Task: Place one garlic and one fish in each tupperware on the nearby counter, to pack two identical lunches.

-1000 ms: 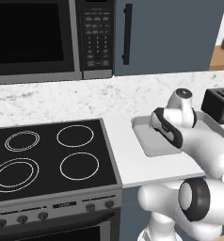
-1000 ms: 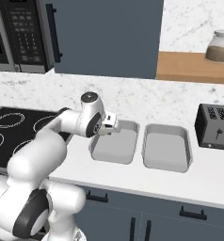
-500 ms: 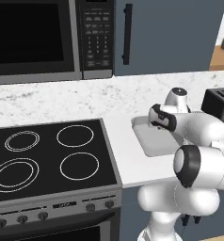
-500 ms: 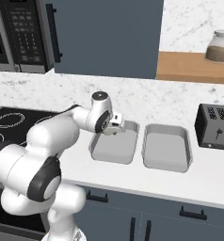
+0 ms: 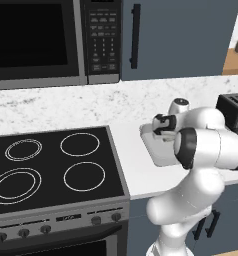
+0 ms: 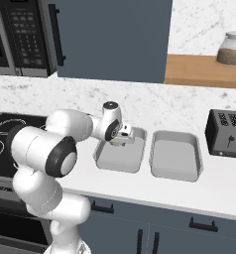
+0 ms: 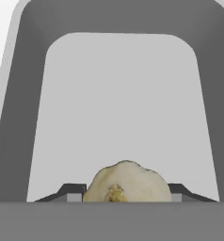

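A cream-beige garlic (image 7: 126,182) is being held between the two fingertips of the gripper (image 6: 121,141), whose jaws are clamped on the bulb from either side. The gripper is being carried over the left of two pale grey tupperware trays (image 6: 106,162), which are lying side by side on the white counter (image 6: 214,191) towards its back edge, between the stove (image 5: 51,165) and the dark toaster (image 6: 226,133). In the hand view, the tray floor (image 7: 123,103) is being looked down upon, with the bulb lying directly over the tray's interior; how high it is hanging above the floor cannot be told. The tray's long axis is running from the front edge of the counter towards the back wall. The relation on which the coming move is judged to turn is vertical: the tray is lying straight beneath the garlic, so that a release, or a short descent first, is being called for. The second tray (image 6: 174,156) is lying just beside the first, on its toaster side. No fish is being shown.
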Available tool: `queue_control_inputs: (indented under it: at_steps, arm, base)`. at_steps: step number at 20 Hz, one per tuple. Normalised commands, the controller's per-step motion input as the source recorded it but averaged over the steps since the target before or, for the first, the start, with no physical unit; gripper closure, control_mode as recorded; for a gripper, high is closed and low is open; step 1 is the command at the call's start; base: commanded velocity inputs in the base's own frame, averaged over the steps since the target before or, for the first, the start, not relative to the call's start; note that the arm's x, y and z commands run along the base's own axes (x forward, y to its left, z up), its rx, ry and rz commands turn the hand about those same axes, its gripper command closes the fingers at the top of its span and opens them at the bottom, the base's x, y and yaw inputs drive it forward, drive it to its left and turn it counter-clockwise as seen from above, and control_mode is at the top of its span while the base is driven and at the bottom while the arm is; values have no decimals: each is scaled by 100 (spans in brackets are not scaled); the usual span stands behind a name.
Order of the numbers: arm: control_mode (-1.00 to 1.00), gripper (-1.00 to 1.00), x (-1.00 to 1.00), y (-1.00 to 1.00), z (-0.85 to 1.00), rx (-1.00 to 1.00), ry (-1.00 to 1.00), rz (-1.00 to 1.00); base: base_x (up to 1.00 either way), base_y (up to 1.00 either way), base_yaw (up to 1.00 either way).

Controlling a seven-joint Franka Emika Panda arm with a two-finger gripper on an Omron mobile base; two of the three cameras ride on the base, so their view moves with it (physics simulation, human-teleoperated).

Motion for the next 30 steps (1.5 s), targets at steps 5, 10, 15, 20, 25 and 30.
queue_control_inputs:
  at_steps: [5, 10, 15, 20, 25, 30]
  arm:
    - [-100, 100, 30, -11, -30, 0, 3, 0]
    - [-100, 100, 29, -13, -32, 0, 2, 1]
    - [-100, 100, 27, -1, -20, 0, 0, 0]
    - [-100, 100, 32, 0, -16, 0, 0, 0]
    - [-100, 100, 32, 0, -25, 0, 0, 0]
    - [-100, -100, 20, 0, -13, 0, 0, 0]
  base:
    - [0, 0, 0]
    - [0, 0, 0]
    - [0, 0, 0]
    - [0, 0, 0]
    - [0, 0, 0]
    - [0, 0, 0]
